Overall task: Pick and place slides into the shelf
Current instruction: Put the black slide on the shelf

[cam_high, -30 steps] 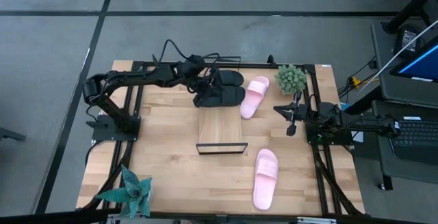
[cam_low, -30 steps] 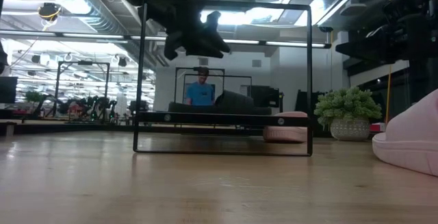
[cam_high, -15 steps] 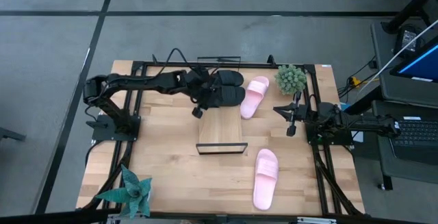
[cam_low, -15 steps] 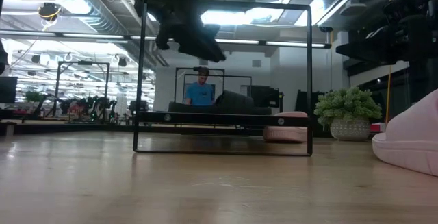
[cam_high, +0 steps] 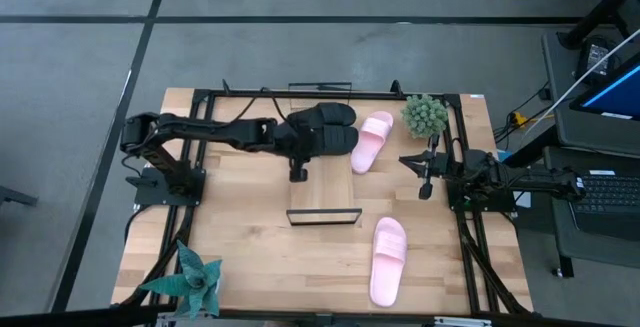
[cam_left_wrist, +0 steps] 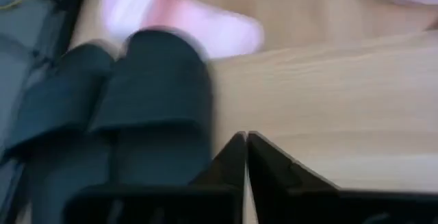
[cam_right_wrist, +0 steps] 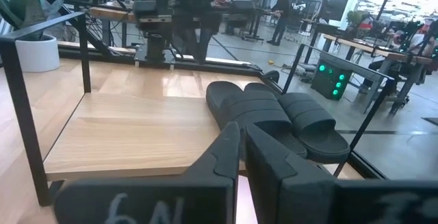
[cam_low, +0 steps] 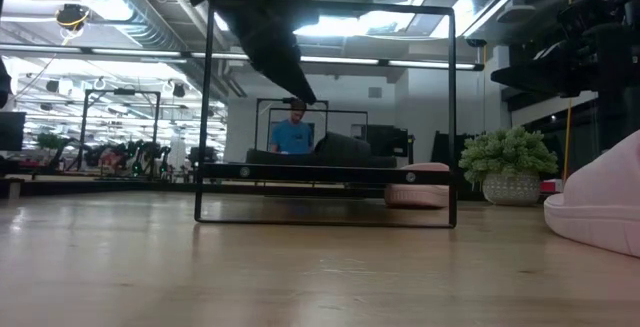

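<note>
Two black slides lie side by side, soles down, across the far end of the shelf. They also show in the left wrist view and the right wrist view. One pink slide lies on the table right of the shelf, and another near the front edge. My left gripper hangs shut and empty above the shelf's left edge, just near of the black slides; its fingertips are together. My right gripper waits shut at the table's right side.
A potted plant stands at the far right, and a spiky green plant at the near left corner. The shelf's black wire rails rise at its two short ends. Bare board lies between the black slides and the near rail.
My left gripper has drawn away from the black slides toward the table's near edge and slightly down. It has rolled about its own axis and shut with nothing in it. The black slides have stayed where they were on the shelf.
</note>
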